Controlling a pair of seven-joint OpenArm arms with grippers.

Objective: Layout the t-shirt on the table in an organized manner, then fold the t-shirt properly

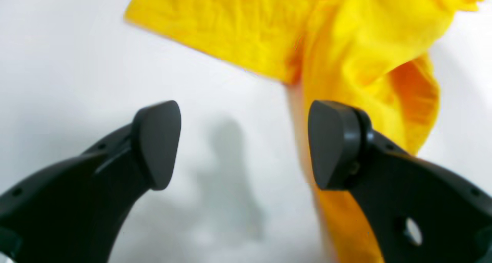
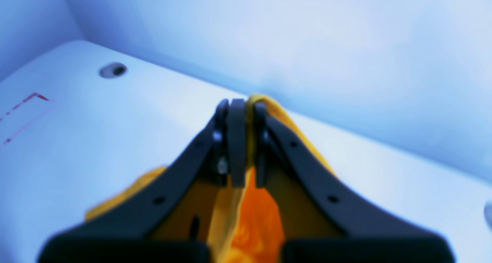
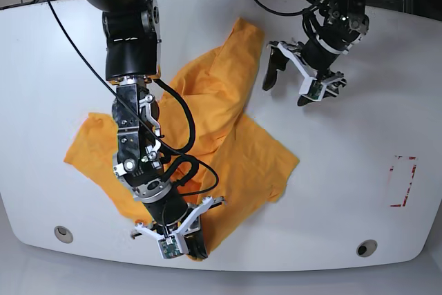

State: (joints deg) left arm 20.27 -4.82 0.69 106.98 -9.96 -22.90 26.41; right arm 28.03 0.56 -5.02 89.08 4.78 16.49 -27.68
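The orange-yellow t-shirt (image 3: 228,143) lies crumpled and partly spread on the white table (image 3: 55,67), from the far middle down to the near edge. My right gripper (image 3: 193,248) is at the shirt's near edge, shut on a fold of its fabric. In the right wrist view the right gripper (image 2: 246,117) pinches cloth of the t-shirt (image 2: 253,224) between its fingers. My left gripper (image 3: 289,88) hovers open just right of the shirt's far part, holding nothing. The left wrist view has the left gripper (image 1: 244,140) over bare table (image 1: 77,63), with the t-shirt (image 1: 346,36) ahead and beside the right finger.
Two round grey grommet holes (image 3: 63,233) (image 3: 366,247) sit near the table's front edge. A red-taped rectangle (image 3: 402,181) marks the right side. Cables hang over the far edge behind the arms. One grommet (image 2: 112,70) and a red tape corner (image 2: 34,97) appear in the right wrist view.
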